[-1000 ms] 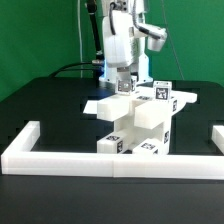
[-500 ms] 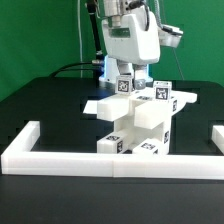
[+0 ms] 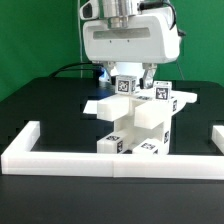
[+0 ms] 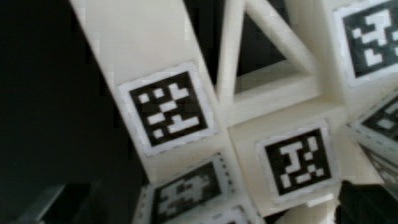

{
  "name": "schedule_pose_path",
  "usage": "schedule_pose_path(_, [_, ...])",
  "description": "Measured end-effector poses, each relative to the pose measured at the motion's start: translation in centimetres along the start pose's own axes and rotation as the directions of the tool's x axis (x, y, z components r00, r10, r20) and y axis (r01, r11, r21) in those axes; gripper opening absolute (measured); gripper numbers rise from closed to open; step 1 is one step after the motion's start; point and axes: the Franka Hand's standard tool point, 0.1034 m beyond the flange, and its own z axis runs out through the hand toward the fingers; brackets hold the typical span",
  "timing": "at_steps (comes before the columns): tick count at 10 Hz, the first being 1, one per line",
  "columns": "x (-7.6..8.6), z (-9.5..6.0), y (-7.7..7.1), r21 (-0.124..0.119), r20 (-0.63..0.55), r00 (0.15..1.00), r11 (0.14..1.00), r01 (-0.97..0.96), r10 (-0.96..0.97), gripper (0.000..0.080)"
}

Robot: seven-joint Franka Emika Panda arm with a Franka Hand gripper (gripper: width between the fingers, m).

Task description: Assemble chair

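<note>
Above the black table (image 3: 40, 110), the arm hangs wrist-down, its gripper (image 3: 130, 78) lowered onto a tagged white part (image 3: 124, 84); the fingers are open and do not pinch it. Directly beneath, the chair (image 3: 138, 122) stands against the white border wall (image 3: 60, 160), its tags filling the wrist view (image 4: 175, 110).

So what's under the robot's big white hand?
Under the gripper sits a small tagged white block, which the open gripper is not holding, above the chair pieces stacked on the black table. Whatever lies right behind that block is covered.
</note>
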Motion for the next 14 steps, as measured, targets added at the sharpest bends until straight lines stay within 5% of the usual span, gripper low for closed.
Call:
schedule_pose_path(2, [0.10,-0.01,0.17,-0.013,-0.003,0.988,0.988,0.152,-0.152,0.0649])
schedule_pose_path(5, [0.33,-0.10,0.41,-0.068,0.000,0.903,0.901,0.429,-0.430,0.0649])
schedule_pose_path(7, [0.45,-0.13,0.52,-0.072,0.009,0.837,0.835,0.546,-0.547,0.0649])
schedule_pose_path(9, [0.52,-0.12,0.62,-0.072,0.010,0.828,0.826,0.559,-0.560,0.0419])
schedule_pose_path(10, [0.51,-0.12,0.62,-0.072,0.010,0.830,0.828,0.556,-0.557,0.0419])
schedule_pose_path(11, [0.50,-0.11,0.62,-0.072,0.009,0.841,0.839,0.540,-0.541,0.0281])
schedule_pose_path(14, [0.48,-0.09,0.61,-0.072,0.002,0.891,0.888,0.454,-0.455,0.0281])
